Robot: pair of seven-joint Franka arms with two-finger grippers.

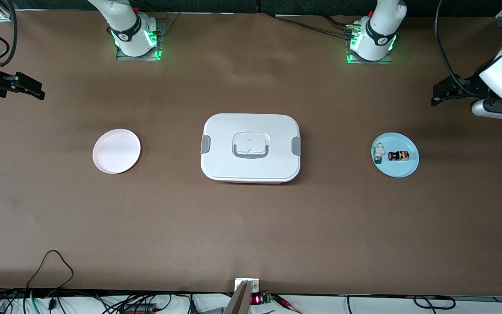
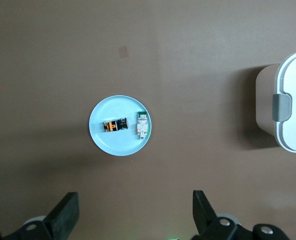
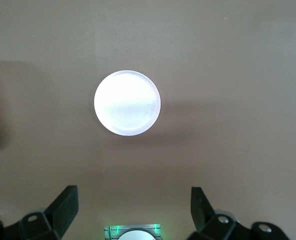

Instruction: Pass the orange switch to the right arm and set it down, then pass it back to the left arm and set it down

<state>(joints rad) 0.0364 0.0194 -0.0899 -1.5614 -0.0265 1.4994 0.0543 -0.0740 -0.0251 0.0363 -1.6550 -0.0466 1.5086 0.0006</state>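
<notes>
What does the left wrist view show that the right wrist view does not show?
Only the left wrist view shows the blue plate with the orange switch and the small white-and-teal part lying side by side on it, and the open left gripper above the table. Only the right wrist view shows the pink plate, with nothing on it, and the open right gripper. Both show the brown table and an edge of the white box.

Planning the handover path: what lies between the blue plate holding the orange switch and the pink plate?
The white box, lid shut, sits between the blue plate and the pink plate; the front view shows it.
</notes>
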